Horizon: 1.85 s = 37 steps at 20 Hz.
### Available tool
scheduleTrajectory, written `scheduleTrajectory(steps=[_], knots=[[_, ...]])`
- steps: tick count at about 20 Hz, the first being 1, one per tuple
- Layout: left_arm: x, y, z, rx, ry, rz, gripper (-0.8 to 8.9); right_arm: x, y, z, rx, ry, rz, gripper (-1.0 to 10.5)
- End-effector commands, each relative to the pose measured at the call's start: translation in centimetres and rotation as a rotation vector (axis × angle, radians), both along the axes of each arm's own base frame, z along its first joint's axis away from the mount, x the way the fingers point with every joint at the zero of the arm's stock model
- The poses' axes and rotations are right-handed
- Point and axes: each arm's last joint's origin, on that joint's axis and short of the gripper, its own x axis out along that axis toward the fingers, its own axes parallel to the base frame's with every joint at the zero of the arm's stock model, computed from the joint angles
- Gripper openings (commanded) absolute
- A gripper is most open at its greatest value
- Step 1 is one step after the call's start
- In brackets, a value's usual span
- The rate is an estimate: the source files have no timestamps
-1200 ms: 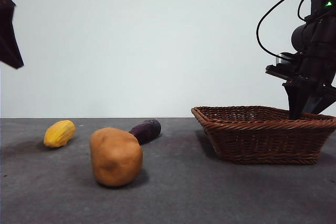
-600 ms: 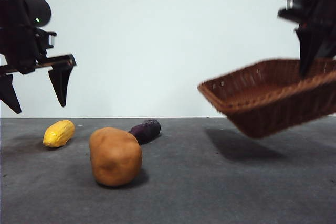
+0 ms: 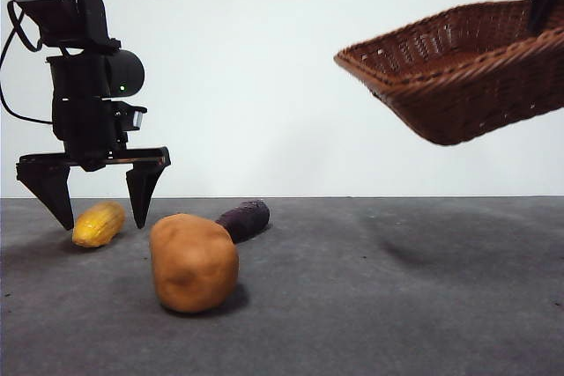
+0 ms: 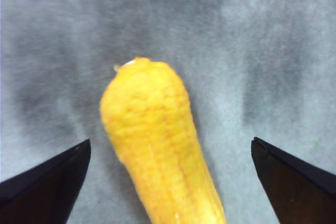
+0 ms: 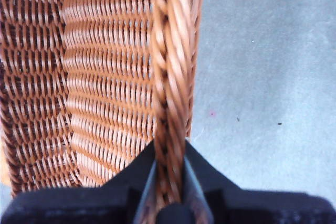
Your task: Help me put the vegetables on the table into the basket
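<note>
High at the right, the right gripper clenched the braided rim of the wicker basket, holding it tilted above the table.
At left, the left gripper straddled the yellow ridged vegetable, jaws spread; the potato-like lump and purple vegetable lay nearby.

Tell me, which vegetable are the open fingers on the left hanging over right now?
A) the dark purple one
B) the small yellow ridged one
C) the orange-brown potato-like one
B: the left gripper straddles the yellow ridged vegetable, fingers spread on either side, not touching.
</note>
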Motion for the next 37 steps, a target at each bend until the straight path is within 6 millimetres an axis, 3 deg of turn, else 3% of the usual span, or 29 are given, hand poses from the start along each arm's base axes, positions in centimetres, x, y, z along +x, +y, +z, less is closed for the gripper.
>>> scheduleTrajectory(steps=[1,3,6,10,13,15,19,22,25,28,32,37], knots=[[0.2,0.0,-0.6,0.018,0.003,0.015,4.61,-0.6,0.1,0.5,0.005,-0.024,0.016,-0.2],[0.2,0.0,-0.6,0.031,0.003,0.019,4.48,-1.0,0.1,0.8,0.004,-0.027,0.018,-0.2],[0.2,0.2,-0.6,0.041,0.005,0.02,2.93,-1.2,0.0,0.8,0.003,-0.018,0.019,-0.2],[0.2,0.1,-0.6,0.049,0.002,-0.036,-0.15,-1.3,0.1,0.7,0.003,-0.008,0.019,-0.2],[0.1,0.0,-0.4,0.022,0.005,-0.048,-0.13,-1.3,0.1,0.7,0.003,-0.005,0.019,-0.2],[0.0,-0.3,0.8,-0.082,0.008,-0.075,-0.13,-1.2,0.0,0.7,-0.004,-0.006,0.012,-0.2],[-0.1,-1.4,6.2,-0.411,-0.053,-0.163,-0.13,-0.6,-0.3,0.2,-0.08,0.019,-0.099,-0.2],[-1.2,-3.9,11.1,-0.698,-0.125,-0.286,-0.13,0.3,-0.3,-0.7,-0.08,0.067,-0.143,-0.2],[-3.1,-7.6,14.0,-0.754,-0.186,-0.422,-0.13,1.2,0.5,-1.8,-0.072,0.117,-0.155,-0.2],[-4.9,-12.2,14.4,-0.745,-0.181,-0.498,-0.13,1.9,2.0,-2.7,-0.078,0.15,-0.109,-0.2],[-7.1,-16.9,14.3,-0.59,-0.246,-0.481,-0.13,1.8,4.3,-2.9,-0.073,0.159,-0.057,-0.2],[-8.8,-19.0,14.1,-0.605,-0.173,-0.475,0.01,1.2,6.2,-2.9,-0.061,0.172,0.007,-0.2]])
